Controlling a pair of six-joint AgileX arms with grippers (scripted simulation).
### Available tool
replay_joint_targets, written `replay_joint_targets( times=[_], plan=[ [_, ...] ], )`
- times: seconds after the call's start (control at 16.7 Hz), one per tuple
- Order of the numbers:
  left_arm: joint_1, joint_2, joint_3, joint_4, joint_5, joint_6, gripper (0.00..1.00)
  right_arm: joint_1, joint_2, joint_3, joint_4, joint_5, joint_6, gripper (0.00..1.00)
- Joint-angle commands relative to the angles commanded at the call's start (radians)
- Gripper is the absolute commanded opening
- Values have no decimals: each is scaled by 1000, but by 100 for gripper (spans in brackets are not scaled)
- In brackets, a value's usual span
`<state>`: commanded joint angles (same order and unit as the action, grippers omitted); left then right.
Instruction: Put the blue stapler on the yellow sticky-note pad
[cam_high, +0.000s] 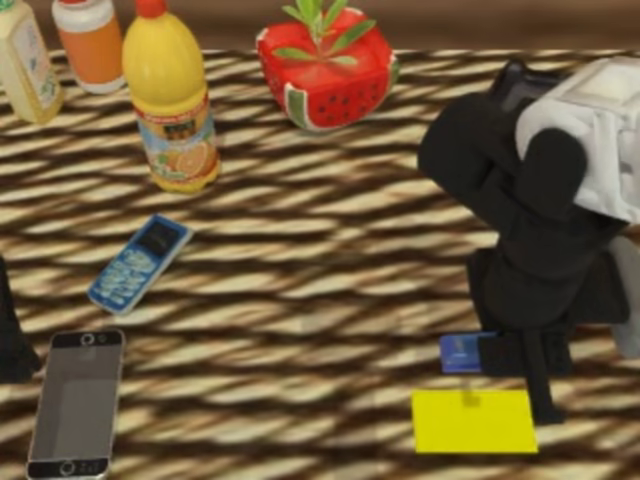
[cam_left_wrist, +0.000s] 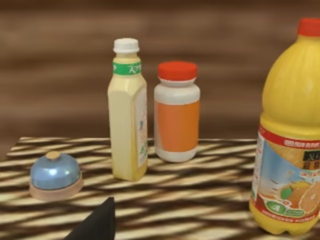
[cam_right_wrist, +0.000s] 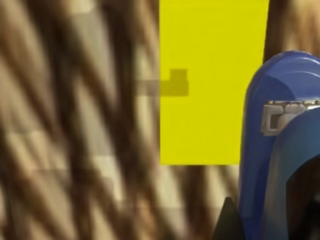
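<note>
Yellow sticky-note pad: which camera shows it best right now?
The top view: the whole yellow sticky-note pad lies flat at the table's right, just below the blue stapler. The right wrist view crops it behind the stapler. The left wrist view misses it.

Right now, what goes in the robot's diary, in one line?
right pincer: holding blue stapler | stapler: beside yellow sticky-note pad, not on it | left arm: parked

The blue stapler by my right arm looks like glossy moulded plastic with a dull metal insert. The yellow sticky-note pad is flat matt paper. My table shows a streaked woven grain. The juice bottle shines like smooth plastic.
</note>
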<state>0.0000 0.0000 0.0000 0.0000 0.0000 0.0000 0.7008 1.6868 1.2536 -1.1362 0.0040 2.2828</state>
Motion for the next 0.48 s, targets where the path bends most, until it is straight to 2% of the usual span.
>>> replay_joint_targets(
  times=[0.3,0.48],
  plan=[
    [0,0,0,0,0,0,100,-4,9,-9,14,0,-1,0],
    [0,0,0,0,0,0,100,-4,43,-70,111,1,-2,0]
  ],
)
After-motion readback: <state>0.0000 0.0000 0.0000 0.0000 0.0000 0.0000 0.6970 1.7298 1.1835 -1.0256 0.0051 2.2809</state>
